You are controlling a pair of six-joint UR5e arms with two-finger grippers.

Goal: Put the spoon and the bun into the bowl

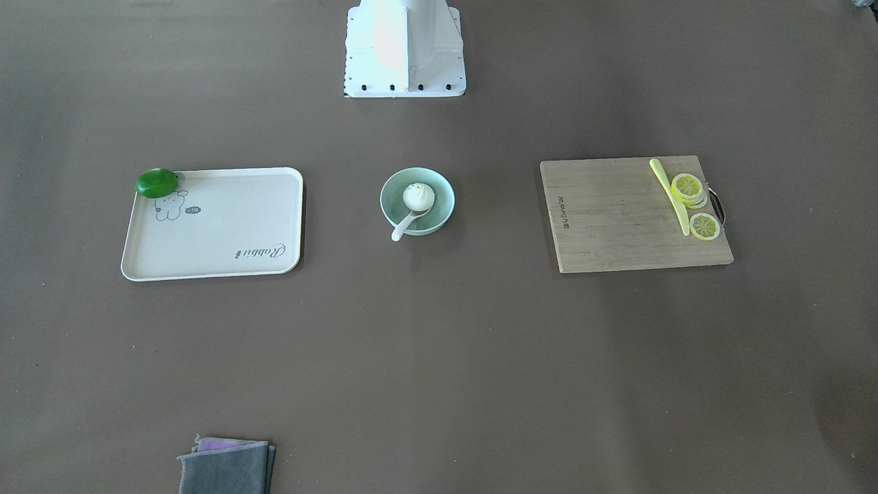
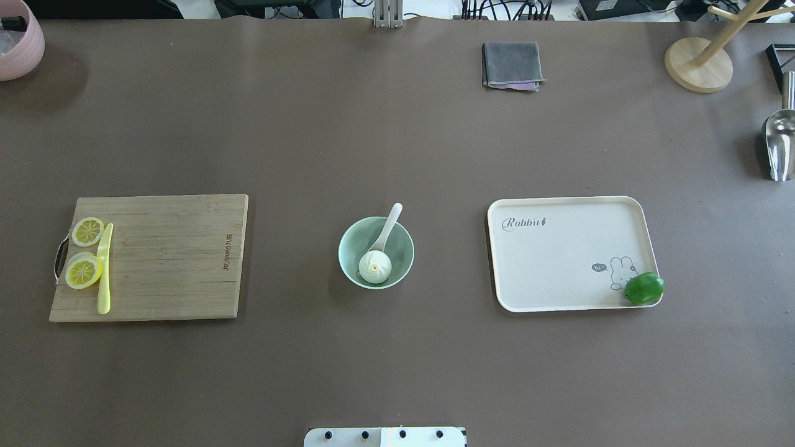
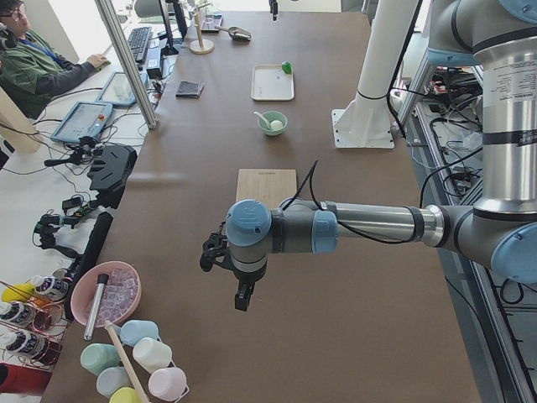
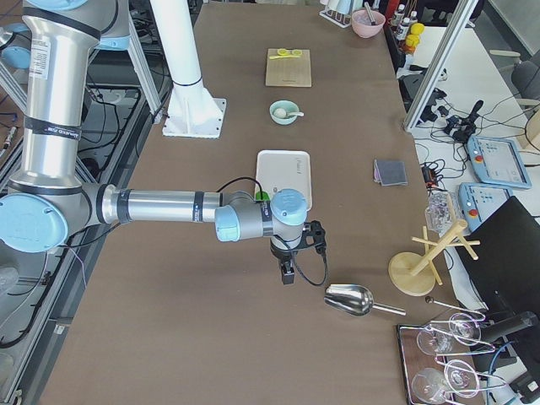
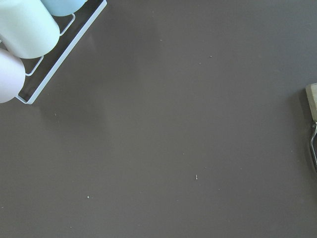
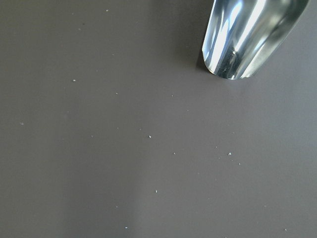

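The pale mint-green bowl (image 2: 402, 249) stands at the table's middle, also in the front view (image 1: 442, 199). The white bun (image 2: 374, 266) sits inside it (image 1: 418, 196). The white spoon (image 2: 388, 228) lies in the bowl with its handle over the rim (image 1: 405, 226). My left gripper (image 3: 242, 298) hangs over the table's left end, far from the bowl. My right gripper (image 4: 288, 274) hangs over the right end, past the tray. Both show only in the side views, so I cannot tell whether they are open or shut.
A wooden cutting board (image 2: 174, 261) with lemon slices (image 2: 84, 272) and a yellow knife (image 2: 104, 270) lies left of the bowl. A cream tray (image 2: 559, 254) with a green lime (image 2: 644, 288) lies right. A grey cloth (image 2: 511, 64), a metal scoop (image 2: 779, 143) and a wooden stand (image 2: 699, 62) are farther off.
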